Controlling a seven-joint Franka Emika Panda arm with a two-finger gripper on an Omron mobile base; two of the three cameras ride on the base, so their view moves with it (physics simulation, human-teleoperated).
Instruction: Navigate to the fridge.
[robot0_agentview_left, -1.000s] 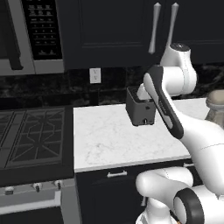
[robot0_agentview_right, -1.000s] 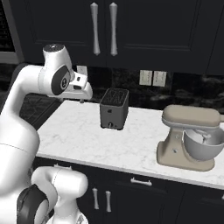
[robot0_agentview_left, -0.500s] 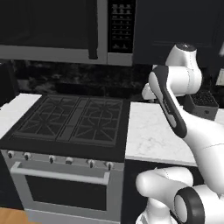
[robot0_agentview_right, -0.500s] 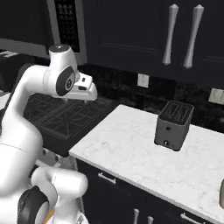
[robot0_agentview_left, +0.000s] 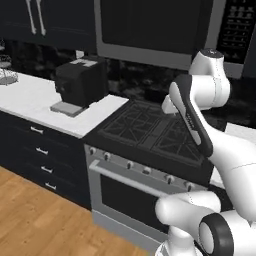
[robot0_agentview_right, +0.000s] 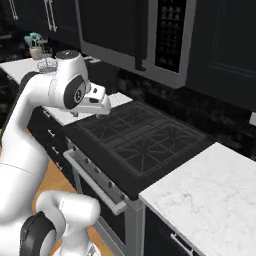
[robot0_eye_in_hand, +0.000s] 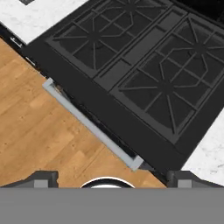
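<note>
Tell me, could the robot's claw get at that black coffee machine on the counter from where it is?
Probably not. The claw hangs over the stove, and the coffee machine stands well off to the side on the counter.

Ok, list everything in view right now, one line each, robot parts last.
Stove: one, black, gas grates, between the counters.
Oven door handle: one, grey bar, on the stove's front.
Microwave: one, grey with black panel, above the stove.
Coffee machine: one, black, on the left counter.
Counters: two, white marble, either side of the stove.
Potted plant: one, green, far counter.
Floor: wood.
Arm: white; jaws apart over the stove's front edge.
</note>
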